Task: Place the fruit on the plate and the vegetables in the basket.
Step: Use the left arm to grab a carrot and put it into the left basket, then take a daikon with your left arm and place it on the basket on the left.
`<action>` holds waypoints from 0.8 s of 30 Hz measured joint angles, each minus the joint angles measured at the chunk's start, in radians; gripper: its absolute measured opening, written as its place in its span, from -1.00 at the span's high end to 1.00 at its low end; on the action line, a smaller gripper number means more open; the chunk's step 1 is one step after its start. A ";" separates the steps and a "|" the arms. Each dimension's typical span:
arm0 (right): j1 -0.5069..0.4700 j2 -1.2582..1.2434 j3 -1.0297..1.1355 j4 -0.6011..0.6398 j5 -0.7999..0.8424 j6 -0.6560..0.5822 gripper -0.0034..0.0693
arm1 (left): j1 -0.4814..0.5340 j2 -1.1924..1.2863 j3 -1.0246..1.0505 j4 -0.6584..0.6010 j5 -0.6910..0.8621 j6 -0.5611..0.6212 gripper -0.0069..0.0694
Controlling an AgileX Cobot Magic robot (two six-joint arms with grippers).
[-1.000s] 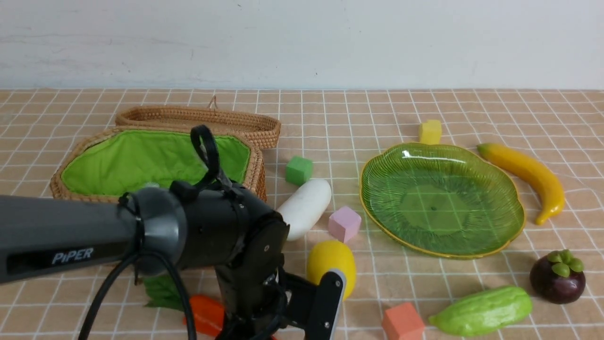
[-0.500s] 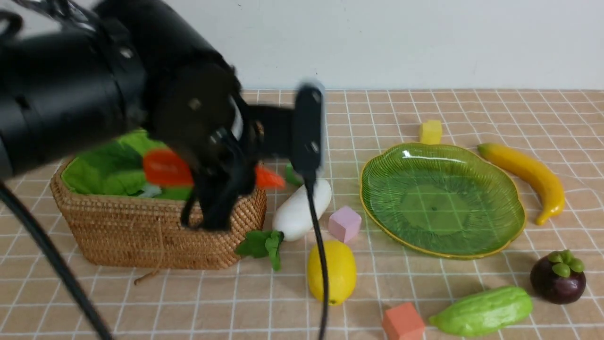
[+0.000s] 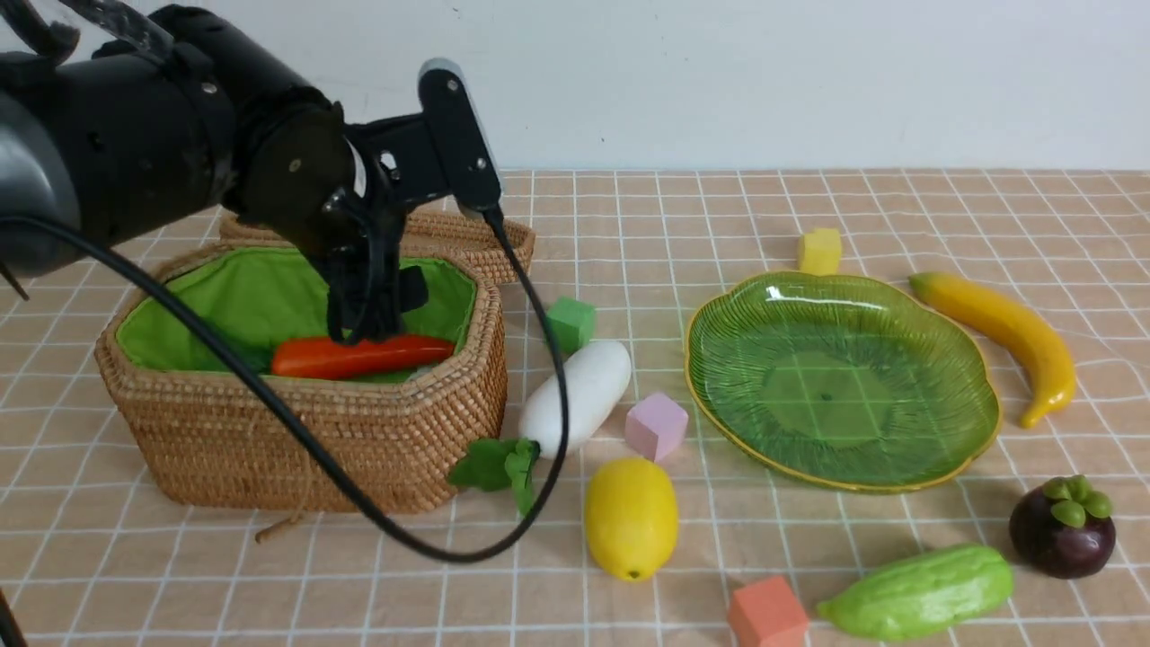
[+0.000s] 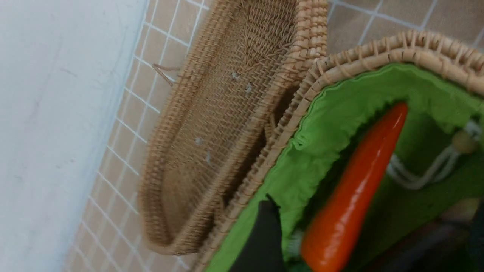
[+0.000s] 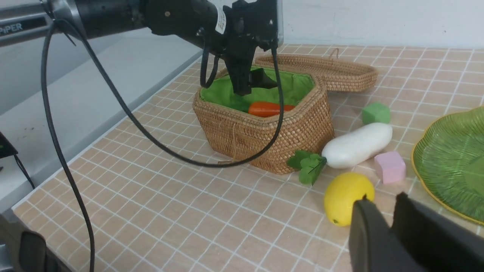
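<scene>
Now the left claw (image 3: pixel 364 328) hangs spread over the orange toy carrot (image 3: pixel 359 357) lying inside the green-lined wicker basket (image 3: pixel 296 440); right claw (image 5: pixel 391 207) slightly open.

- A thick, cylindrical black left arm (image 3: pixel 153 135) is being shown, with a grey section at its near end.
- Small silver screws (image 3: pixel 295 164) are being seen in its housing.
- A thin black cable (image 3: pixel 562 395) is being carried from a flat black camera module (image 3: pixel 458 135).
- White "PIPER" lettering (image 5: pixel 11 28) is being displayed.
</scene>
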 joint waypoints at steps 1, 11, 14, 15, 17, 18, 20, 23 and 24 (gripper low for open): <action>0.000 0.000 -0.013 -0.007 0.022 0.004 0.57 | -0.010 -0.007 0.000 -0.038 0.021 -0.073 -0.88; 0.000 0.007 -0.147 -0.176 0.194 0.090 0.55 | -0.247 0.055 -0.152 -0.249 0.204 -0.352 0.12; 0.000 0.007 -0.147 -0.178 0.228 0.097 0.55 | -0.269 0.128 -0.249 -0.253 0.260 -0.397 0.11; 0.000 0.007 -0.147 -0.178 0.251 0.099 0.55 | -0.276 0.189 -0.333 -0.252 0.303 -0.413 0.04; 0.000 0.007 -0.148 -0.178 0.282 0.103 0.54 | -0.279 0.291 -0.436 -0.252 0.367 -0.427 -0.14; 0.000 0.007 -0.148 -0.179 0.291 0.104 0.54 | -0.279 0.318 -0.473 -0.250 0.381 -0.427 -0.20; 0.000 0.007 -0.148 -0.179 0.310 0.105 0.54 | -0.278 0.400 -0.539 -0.242 0.416 -0.432 -0.38; 0.000 0.007 -0.148 -0.172 0.338 0.105 0.53 | -0.268 0.488 -0.590 -0.206 0.433 -0.433 -0.66; 0.000 0.007 -0.148 -0.167 0.342 0.105 0.52 | -0.267 0.503 -0.592 -0.193 0.433 -0.433 -0.70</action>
